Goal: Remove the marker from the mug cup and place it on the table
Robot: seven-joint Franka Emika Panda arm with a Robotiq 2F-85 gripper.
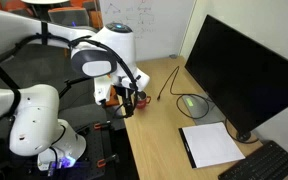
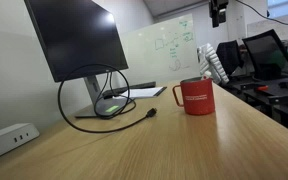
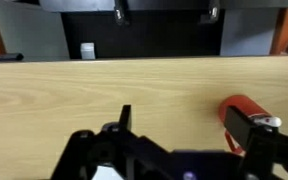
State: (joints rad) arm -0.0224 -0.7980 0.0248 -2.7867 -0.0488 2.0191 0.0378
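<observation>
The red mug cup (image 2: 195, 96) stands upright on the light-wood table (image 2: 134, 150), handle to the left. In the wrist view the mug cup (image 3: 242, 108) lies at the right, partly behind my right finger. A small whitish bit at its rim (image 3: 270, 122) may be the marker; I cannot tell for sure. My gripper (image 3: 184, 116) is open and empty, high above the mug cup. It also shows at the top of an exterior view (image 2: 218, 12). In an exterior view my gripper (image 1: 127, 96) hangs by the red mug cup (image 1: 141, 99) at the table's edge.
A black monitor (image 1: 239, 70) on a stand, a looped black cable (image 2: 104, 100), a white notepad (image 1: 210, 143) and a keyboard (image 1: 269, 162) are on the table. A power strip (image 2: 9, 140) lies near one end. A whiteboard (image 2: 169, 45) is behind.
</observation>
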